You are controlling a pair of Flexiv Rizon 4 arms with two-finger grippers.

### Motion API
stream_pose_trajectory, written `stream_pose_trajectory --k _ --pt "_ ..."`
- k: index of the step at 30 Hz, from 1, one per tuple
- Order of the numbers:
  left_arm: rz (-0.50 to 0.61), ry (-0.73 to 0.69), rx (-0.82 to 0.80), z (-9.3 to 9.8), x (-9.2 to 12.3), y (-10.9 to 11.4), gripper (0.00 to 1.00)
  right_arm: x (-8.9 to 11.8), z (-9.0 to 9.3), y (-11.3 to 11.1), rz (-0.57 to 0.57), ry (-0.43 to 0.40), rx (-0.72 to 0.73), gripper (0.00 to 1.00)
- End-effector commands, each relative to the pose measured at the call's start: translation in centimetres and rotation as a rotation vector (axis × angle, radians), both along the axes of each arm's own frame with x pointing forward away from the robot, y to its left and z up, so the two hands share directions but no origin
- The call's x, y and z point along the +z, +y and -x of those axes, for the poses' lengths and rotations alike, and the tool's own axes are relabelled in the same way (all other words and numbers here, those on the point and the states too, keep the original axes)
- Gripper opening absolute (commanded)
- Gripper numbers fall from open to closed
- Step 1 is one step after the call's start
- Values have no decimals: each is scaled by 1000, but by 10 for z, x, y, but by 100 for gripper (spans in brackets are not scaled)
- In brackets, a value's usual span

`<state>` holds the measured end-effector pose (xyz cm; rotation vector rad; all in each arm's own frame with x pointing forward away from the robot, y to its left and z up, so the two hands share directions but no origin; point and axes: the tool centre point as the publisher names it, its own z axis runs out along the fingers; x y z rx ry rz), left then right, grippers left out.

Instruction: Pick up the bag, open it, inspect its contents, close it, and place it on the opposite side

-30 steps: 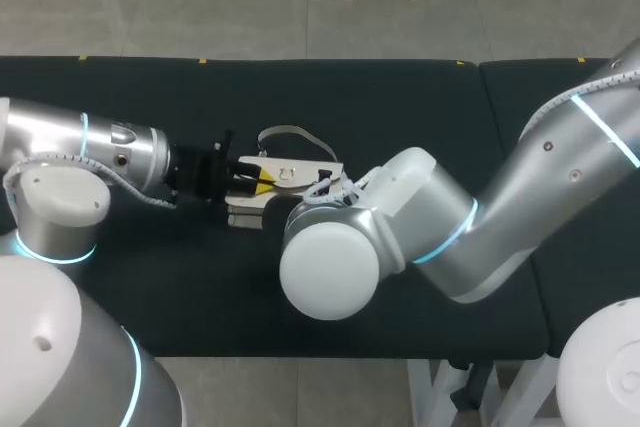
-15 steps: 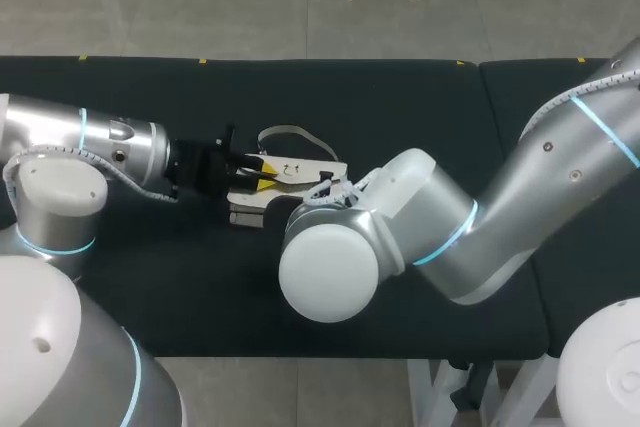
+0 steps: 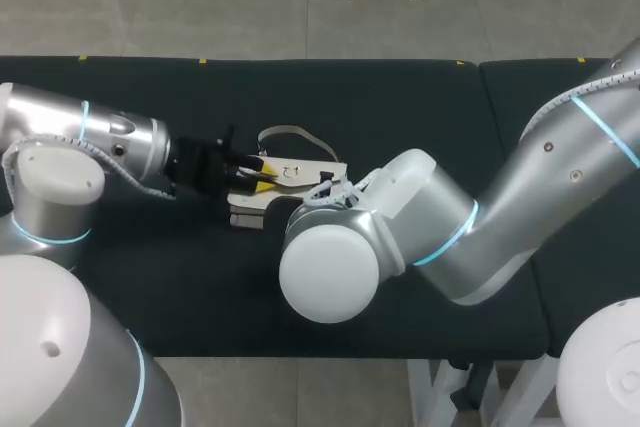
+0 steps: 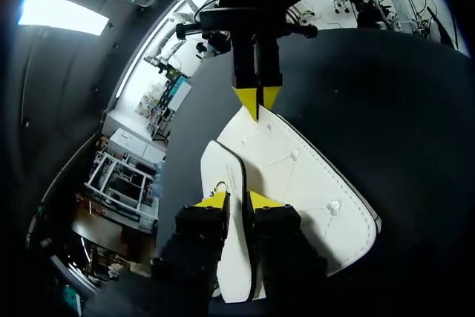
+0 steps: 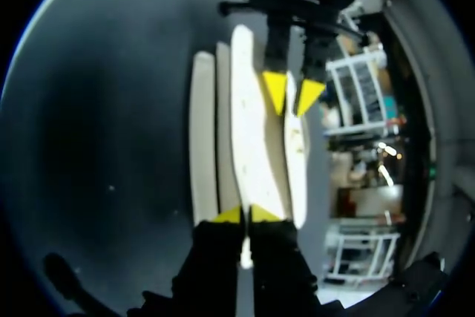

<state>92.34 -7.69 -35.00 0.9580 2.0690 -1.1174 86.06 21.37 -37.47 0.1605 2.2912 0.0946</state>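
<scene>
The cream bag [image 3: 298,169] lies mid-table, its grey strap [image 3: 285,132] looped behind it. My left gripper [image 3: 257,173] is at the bag's left end. In the left wrist view its fingers [image 4: 239,200] stand slightly apart, open, astride the edge of a cream flap [image 4: 297,176]. My right gripper [image 4: 257,102] is shut on the opposite tip of the bag. In the right wrist view the right gripper [image 5: 246,214] pinches one upright cream panel [image 5: 249,146], and the left gripper [image 5: 292,94] faces it. In the head view my right wrist [image 3: 330,247] hides the right fingers.
The dark table [image 3: 420,107] stretches to both sides of the bag. A seam [image 3: 484,97] splits it at the right. My right arm [image 3: 560,167] crosses the right half of the table, and my left arm [image 3: 100,152] lies over its left end.
My left gripper's fingers have spread apart on the flap. The left arm has shifted slightly toward the far side. The right arm and its grip have not moved.
</scene>
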Motion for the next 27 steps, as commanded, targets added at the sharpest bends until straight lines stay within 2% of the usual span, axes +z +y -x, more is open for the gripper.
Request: stream_pose_trajectory --k 1,8,9,10,11,17,27 --pt "29 -1 -11 5 10 7 99 -2 0 -1 -1 -3 0 0" --pt "87 45 -19 12 39 10 100 1 1 0 0 -4 6 0" --pt "93 59 -15 13 43 10 100 2 1 0 1 -4 7 4" --pt "88 68 -10 15 47 11 100 5 2 1 -2 -4 11 37" --pt "84 70 -2 16 49 11 100 7 3 1 -4 -3 14 100" --pt "30 136 62 23 65 15 100 26 8 -3 -13 26 32 100" --pt "-103 418 235 32 87 37 100 75 2 -21 -28 194 66 100"
